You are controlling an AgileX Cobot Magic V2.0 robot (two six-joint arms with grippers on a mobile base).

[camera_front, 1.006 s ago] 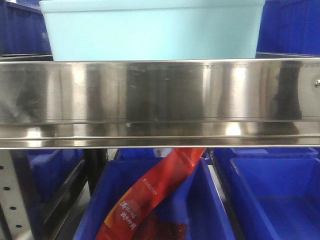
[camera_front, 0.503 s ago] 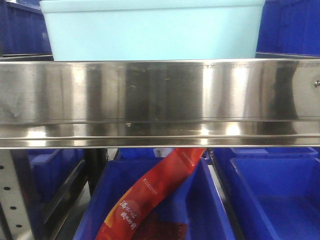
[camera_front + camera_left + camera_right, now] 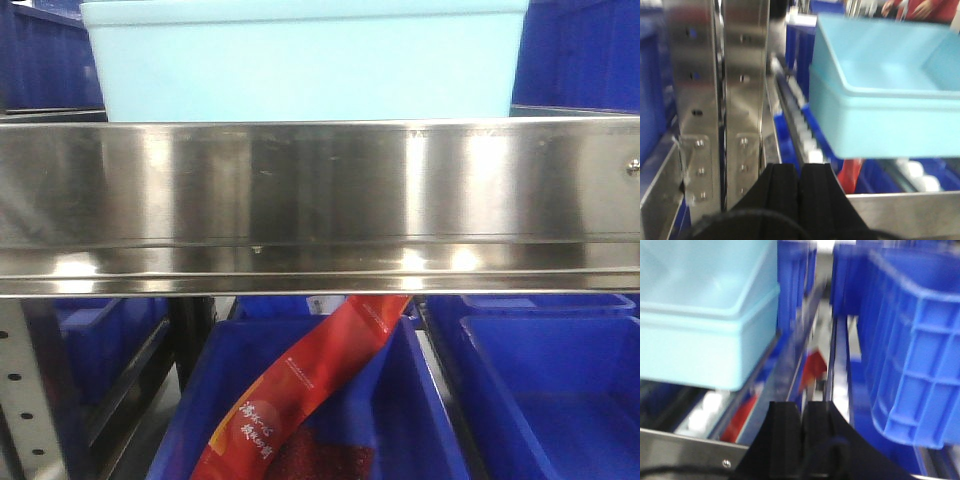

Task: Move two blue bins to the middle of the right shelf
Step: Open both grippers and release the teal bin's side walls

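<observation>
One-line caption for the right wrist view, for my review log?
Shut right end effector faces the gap between a pale blue bin and a dark blue bin.

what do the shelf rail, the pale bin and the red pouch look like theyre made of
Shelf rail: looks like brushed stainless steel, with streaky mirror-like reflections. Pale bin: probably moulded plastic with a matte, even light-blue surface and a rolled rim. Red pouch: apparently glossy plastic film, bent and printed with text.
</observation>
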